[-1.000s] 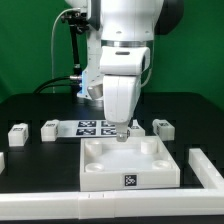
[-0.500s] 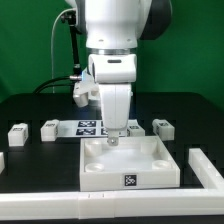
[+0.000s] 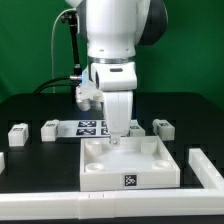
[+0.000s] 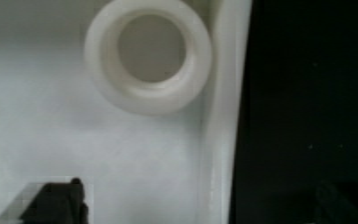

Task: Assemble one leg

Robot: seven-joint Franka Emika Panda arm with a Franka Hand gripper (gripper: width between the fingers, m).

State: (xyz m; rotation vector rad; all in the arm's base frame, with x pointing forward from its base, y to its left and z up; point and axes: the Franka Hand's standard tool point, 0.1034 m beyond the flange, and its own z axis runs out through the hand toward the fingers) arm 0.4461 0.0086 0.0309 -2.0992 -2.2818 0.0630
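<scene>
My gripper (image 3: pixel 117 136) hangs over the far edge of the large white plate (image 3: pixel 128 165), close to its surface. It holds nothing. In the wrist view one dark finger (image 4: pixel 55 203) shows low over the plate (image 4: pixel 87 150). The other finger is barely visible against the black table, so the gripper (image 4: pixel 190 203) looks open. One round corner socket (image 4: pixel 151 55) lies just ahead of it. Small white legs with marker tags stand on the table: two at the exterior view's left (image 3: pixel 17 133) (image 3: pixel 50 129) and one at the right (image 3: pixel 161 127).
The marker board (image 3: pixel 90 126) lies behind the plate, partly hidden by the arm. White rails run along the front edge (image 3: pixel 60 207) and at the exterior view's right (image 3: pixel 205 165). Another small white part (image 3: pixel 136 125) sits behind the gripper.
The arm has shifted a little toward the exterior view's left and its wrist has turned. The gripper stays low over the plate's far edge. No part has moved.
</scene>
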